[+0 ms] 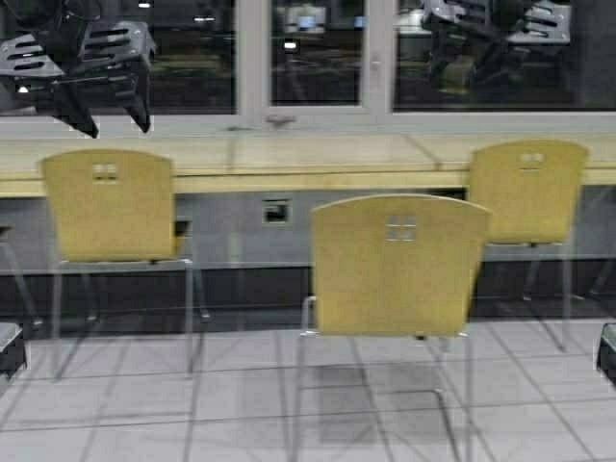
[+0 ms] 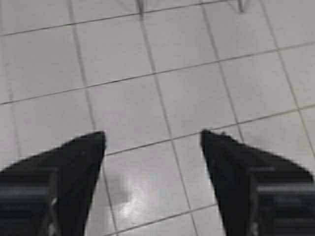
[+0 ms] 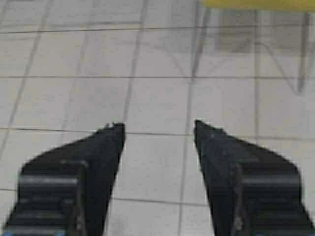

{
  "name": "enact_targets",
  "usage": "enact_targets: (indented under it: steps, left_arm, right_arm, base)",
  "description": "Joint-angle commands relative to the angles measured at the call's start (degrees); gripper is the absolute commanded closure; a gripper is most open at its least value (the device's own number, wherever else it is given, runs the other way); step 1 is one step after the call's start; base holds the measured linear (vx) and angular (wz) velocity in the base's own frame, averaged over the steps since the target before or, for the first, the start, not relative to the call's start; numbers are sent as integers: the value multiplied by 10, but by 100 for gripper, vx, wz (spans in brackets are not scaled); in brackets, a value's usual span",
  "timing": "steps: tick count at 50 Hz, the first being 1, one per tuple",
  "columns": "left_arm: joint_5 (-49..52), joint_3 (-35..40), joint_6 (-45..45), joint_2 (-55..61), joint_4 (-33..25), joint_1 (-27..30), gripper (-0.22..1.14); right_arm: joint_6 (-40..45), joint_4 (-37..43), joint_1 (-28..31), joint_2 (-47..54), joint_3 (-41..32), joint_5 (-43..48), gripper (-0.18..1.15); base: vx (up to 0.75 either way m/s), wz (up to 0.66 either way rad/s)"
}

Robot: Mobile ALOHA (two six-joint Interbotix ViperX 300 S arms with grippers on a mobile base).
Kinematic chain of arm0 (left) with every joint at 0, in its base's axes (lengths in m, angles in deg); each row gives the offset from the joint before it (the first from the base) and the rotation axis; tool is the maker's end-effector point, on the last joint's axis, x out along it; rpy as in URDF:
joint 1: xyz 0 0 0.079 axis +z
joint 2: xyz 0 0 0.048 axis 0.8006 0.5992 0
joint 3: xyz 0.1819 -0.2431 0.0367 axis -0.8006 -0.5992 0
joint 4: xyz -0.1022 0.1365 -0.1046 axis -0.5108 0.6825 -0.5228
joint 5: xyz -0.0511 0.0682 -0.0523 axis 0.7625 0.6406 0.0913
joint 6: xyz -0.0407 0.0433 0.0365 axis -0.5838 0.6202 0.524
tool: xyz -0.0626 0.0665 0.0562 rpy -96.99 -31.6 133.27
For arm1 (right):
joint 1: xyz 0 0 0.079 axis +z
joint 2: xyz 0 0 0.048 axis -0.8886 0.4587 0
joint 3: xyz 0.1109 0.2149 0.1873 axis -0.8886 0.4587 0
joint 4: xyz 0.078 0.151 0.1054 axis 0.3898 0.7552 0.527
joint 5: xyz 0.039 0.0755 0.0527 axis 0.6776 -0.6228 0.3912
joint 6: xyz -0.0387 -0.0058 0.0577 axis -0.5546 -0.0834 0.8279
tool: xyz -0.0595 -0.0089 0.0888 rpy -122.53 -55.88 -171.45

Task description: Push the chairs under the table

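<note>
Both hands, left hand (image 2: 152,142) and right hand (image 3: 158,132), are hanging open over the pale tiled floor (image 2: 187,93); the middle tan-yellow plywood chair (image 1: 398,265) is standing clear of the long pale-wood tabletop (image 1: 289,159).

The bench (image 1: 289,154) runs out of the high view at both side edges, so its ends are unseen. The middle chair (image 1: 399,265) loses its leg ends at the lower edge of that view, and its backrest hides its own seat. The left chair (image 1: 111,204) and right chair (image 1: 527,191) cover stretches of the bench front.

The left gripper (image 2: 152,142) and the right gripper (image 3: 158,129) are cut by the lower edges of their wrist views. In the right wrist view only a yellow strip (image 3: 256,4) and thin legs of a chair show.

In the high view dark shapes (image 1: 10,348) at both side edges are too cropped to tell.
</note>
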Motion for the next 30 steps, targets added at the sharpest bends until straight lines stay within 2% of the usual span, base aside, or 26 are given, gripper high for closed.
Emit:
enact_targets:
  steps: [1, 30]
  left_arm:
    - [0, 11, 1, -4, 0, 2, -1]
    - [18, 19, -1, -1, -7, 1, -1]
  right_arm:
    - [0, 2, 3, 4, -13, 0, 14]
    - [0, 3, 3, 35, -16, -18, 14]
  base:
    - [-3, -31]
    - [6, -20]
